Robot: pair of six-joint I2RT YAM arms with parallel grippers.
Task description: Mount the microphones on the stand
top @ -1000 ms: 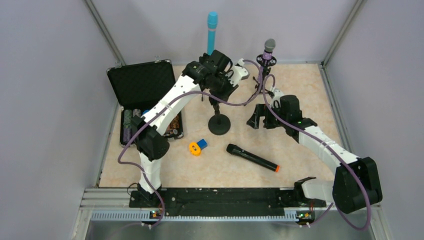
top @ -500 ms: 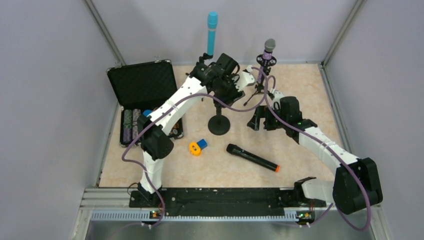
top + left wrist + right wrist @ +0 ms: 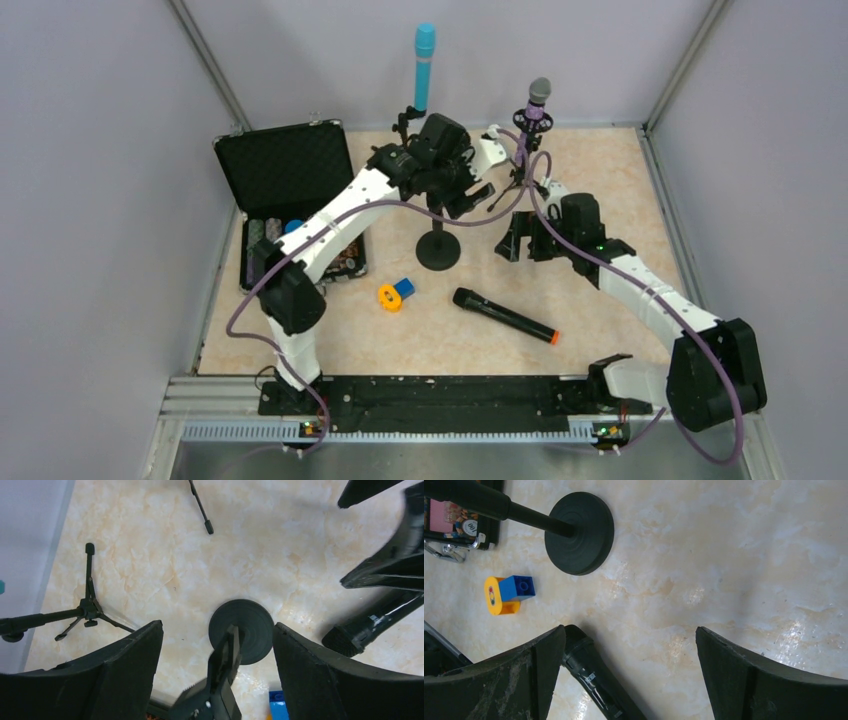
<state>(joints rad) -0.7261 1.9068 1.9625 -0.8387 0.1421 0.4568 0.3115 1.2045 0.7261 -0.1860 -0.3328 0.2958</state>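
Two of three look done: the blue microphone [image 3: 424,65] and the purple microphone [image 3: 537,100] are mounted upright at the far side, while the black microphone [image 3: 503,315] lies flat near the middle beside the bare round-base stand [image 3: 438,248], and the left gripper [image 3: 217,630] and right gripper [image 3: 629,635] are both spread wide, holding nothing.

No text, brand or number can be read with certainty. In the right wrist view, a small round white label [image 3: 469,528] lies in the open case [image 3: 491,532], up and left of the right hand [image 3: 629,632]. Its dark characters are too small to decipher.
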